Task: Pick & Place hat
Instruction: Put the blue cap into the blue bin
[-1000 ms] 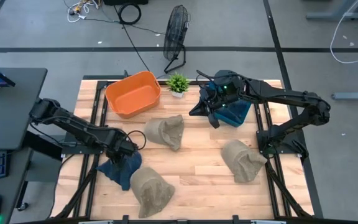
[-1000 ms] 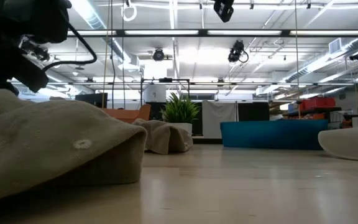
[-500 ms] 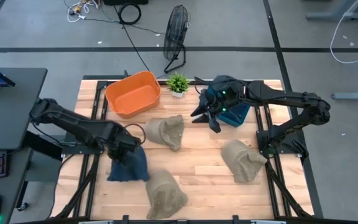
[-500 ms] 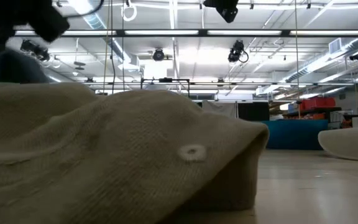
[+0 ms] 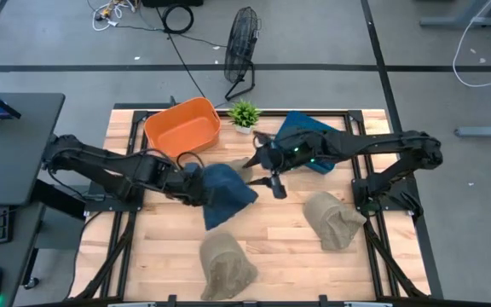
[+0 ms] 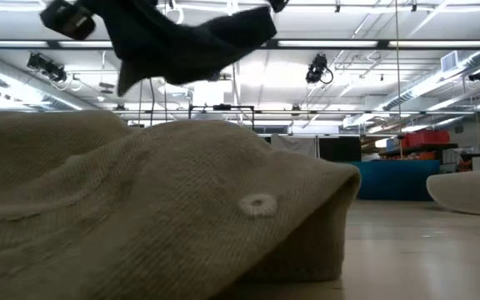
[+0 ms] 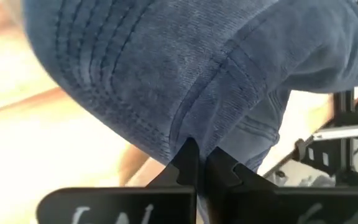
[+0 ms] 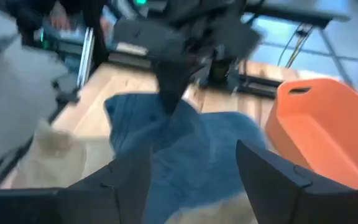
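Three tan hats lie on the wooden table [image 5: 262,230]: one near the front edge [image 5: 225,266], one on the right side [image 5: 332,219], one mid-table [image 5: 244,164], mostly hidden under the blue hat [image 5: 220,194] and the right gripper.

Blue hat: off the table surface, carried by the left gripper [image 5: 183,183], fingers pressed together on a fold of its denim brim [image 7: 191,165]; the low view shows it hanging in the air above the near tan hat [image 6: 157,217].

Right gripper [image 5: 273,175]: over mid-table, just beside the blue hat, fingers spread wide [image 8: 272,180], holding nothing; its wrist view looks across the blue hat toward the orange bin [image 8: 319,134].

Blue bin [image 5: 309,141]: back right, dark blue cloth in or over it; contents unclear.

Orange bin [image 5: 182,128]: back left, appears empty. Small potted plant [image 5: 244,113] between the bins.

Progress, as judged: pick done for the blue hat; its placing not yet done, destination uncertain. Three tan hats not yet picked, so most of the work remains
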### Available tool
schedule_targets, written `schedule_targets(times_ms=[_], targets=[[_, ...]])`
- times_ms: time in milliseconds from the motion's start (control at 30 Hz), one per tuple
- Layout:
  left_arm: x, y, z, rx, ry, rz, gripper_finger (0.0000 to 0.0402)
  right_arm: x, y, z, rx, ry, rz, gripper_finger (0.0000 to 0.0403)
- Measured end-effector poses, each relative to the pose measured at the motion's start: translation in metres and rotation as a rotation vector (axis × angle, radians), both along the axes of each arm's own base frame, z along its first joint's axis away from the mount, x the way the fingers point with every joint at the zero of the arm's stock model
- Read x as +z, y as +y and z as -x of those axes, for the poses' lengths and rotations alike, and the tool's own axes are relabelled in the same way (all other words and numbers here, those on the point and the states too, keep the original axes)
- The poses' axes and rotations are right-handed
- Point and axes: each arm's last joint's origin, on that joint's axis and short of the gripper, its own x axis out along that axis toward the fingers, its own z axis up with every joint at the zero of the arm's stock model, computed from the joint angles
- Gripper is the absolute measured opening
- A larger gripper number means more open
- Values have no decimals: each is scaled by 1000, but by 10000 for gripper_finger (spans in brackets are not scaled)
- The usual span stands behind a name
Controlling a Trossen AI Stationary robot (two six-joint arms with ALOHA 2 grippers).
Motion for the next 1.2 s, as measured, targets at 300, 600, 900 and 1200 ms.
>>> schedule_targets(times_ms=[300,600,900,1200], targets=[[-14,8,-39,-47,-103,-47,6,-43,3,-29,32,128,19,233],[-16,10,-56,-98,-204,-82,9,-71,2,-39,54,236,129,223],[-17,11,-56,-98,-190,-84,16,-74,1,-37,79,261,211,88],[-16,14,-57,-100,-197,-142,38,-78,0,-33,96,317,240,22]])
